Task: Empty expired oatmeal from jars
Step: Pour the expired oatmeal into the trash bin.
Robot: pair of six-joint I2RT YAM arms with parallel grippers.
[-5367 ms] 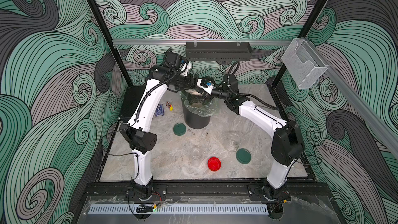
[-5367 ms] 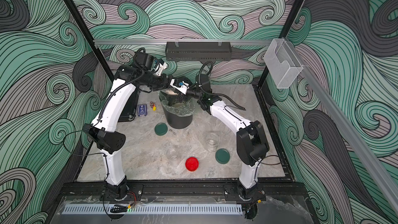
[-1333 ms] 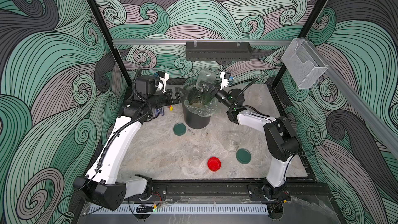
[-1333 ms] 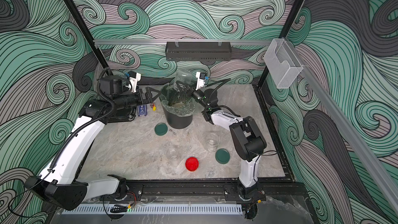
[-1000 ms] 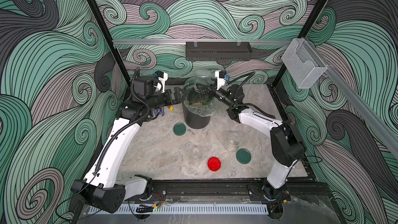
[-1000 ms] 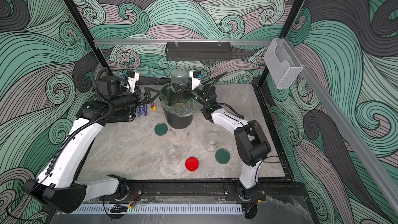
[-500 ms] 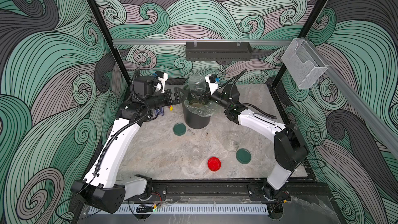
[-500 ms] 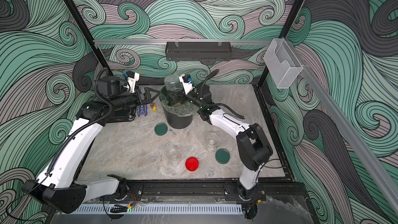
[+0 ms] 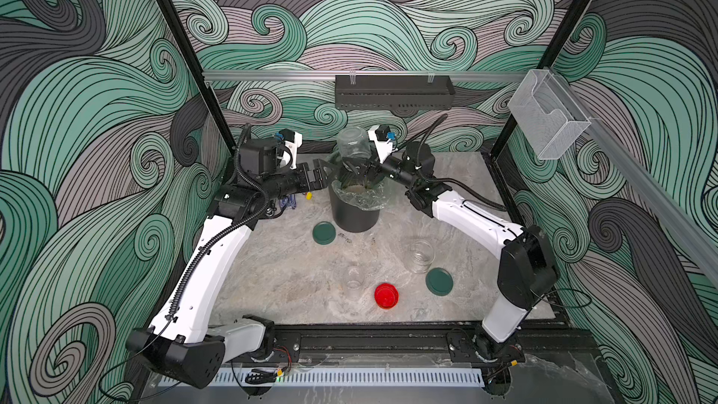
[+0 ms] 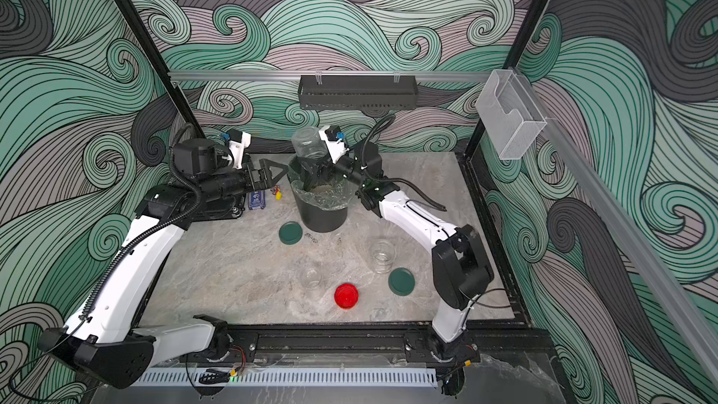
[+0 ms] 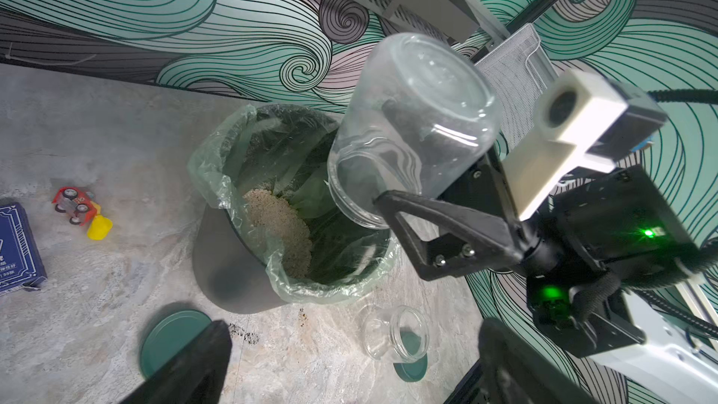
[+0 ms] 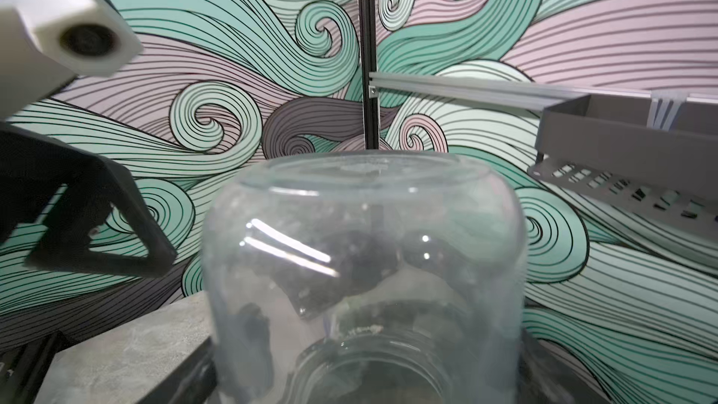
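Tipped further in the last second, the upended jar [image 11: 412,126] now hangs almost bottom-up and has shifted toward your left gripper [image 9: 321,174], which has kept its place. Your right gripper [image 9: 361,169] clamps the glass low on its wall, near the mouth. One of its fingers [image 11: 435,211] is in plain sight; the other shows only as a dark shape through the glass. The jar looks all but empty.

Directly beneath those jaws, the oatmeal [image 11: 277,227] lies heaped in the clear liner [image 11: 211,165] of the black bin [image 9: 354,216]. Just beside the jar, opposite the right jaws, your left gripper stands wide open and empty.

Well away from both sets of jaws, the open wide jar [image 9: 420,256] and the small jar [image 9: 353,278] stand on the table [image 9: 279,277], both apparently empty. A green lid [image 9: 324,232] lies by the bin; a second green lid [image 9: 439,281] and the red lid [image 9: 386,296] lie near the standing jars.

Smooth glass gripped off its middle may pivot or slide if you shake it, and then drop into the bin. If you swing it sideways, it may strike the open left fingers. If you lower it, the mouth may snag the loose liner and drag it up as you withdraw. If you right it beyond the rim, leftover flakes would likely join the dark specks [image 11: 243,335] on the table.
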